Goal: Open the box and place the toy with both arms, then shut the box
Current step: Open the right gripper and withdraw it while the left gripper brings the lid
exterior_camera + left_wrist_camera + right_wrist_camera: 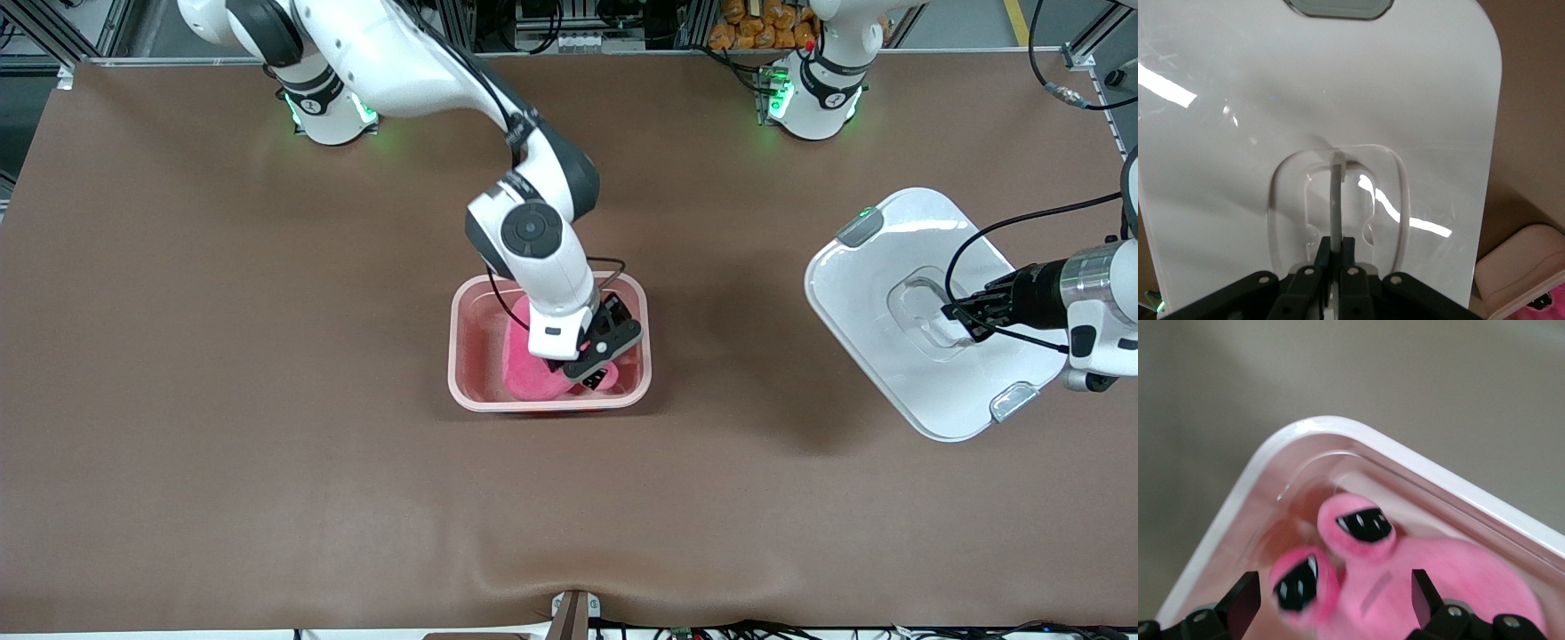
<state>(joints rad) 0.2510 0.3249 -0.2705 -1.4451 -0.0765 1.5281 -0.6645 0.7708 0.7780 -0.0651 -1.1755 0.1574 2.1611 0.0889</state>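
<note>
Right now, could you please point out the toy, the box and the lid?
toy (524, 369): front view, plush body inside the box.
box (460, 342): front view, pink rim.
lid (867, 293): front view, bare white top.

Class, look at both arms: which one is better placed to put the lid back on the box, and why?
The left. Its gripper is shut on the lid by the handle, held up toward its own end of the table. The right gripper is open over the toy in the box.

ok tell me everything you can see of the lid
The lid is flat, glossy white plastic with rounded corners, two grey side clips and a thin grey handle in a central recess. It is off the box, toward the left arm's end of the table, tilted, with the left gripper shut on its handle.
</note>
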